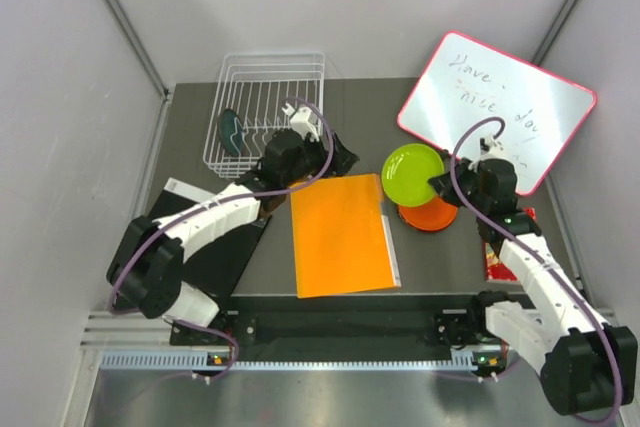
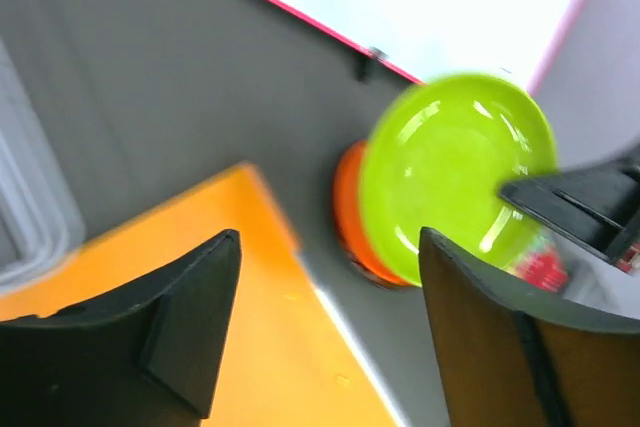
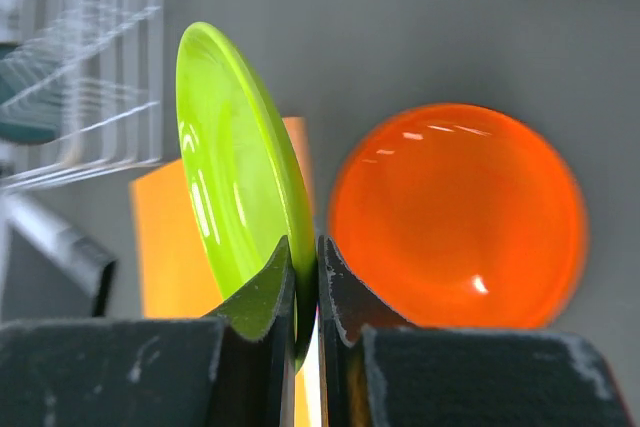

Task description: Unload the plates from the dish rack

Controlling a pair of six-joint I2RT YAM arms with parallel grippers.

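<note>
Dark grey worktop (image 1: 370,117), seen from above. A pink-framed whiteboard (image 1: 530,107) leans at the far right corner. A flat orange plastic folder (image 1: 340,232) lies at the centre. The white wire dish rack (image 1: 272,56) stands at the far left edge with a dark teal round plate (image 1: 231,132) upright between its prongs, not yet unloaded. A plain orange round plate (image 1: 430,215) lies flat between the folder and the right edge, apparently starting the unloading stack. The lime green round plate (image 1: 412,174) is held tilted just above it. The right arm's jaws are clamped tight on its right rim, probably so it can be tipped flat onto the orange one. The left arm's jaws stand wide apart and empty beside the rack's near right corner, within reach of the teal plate.
</note>
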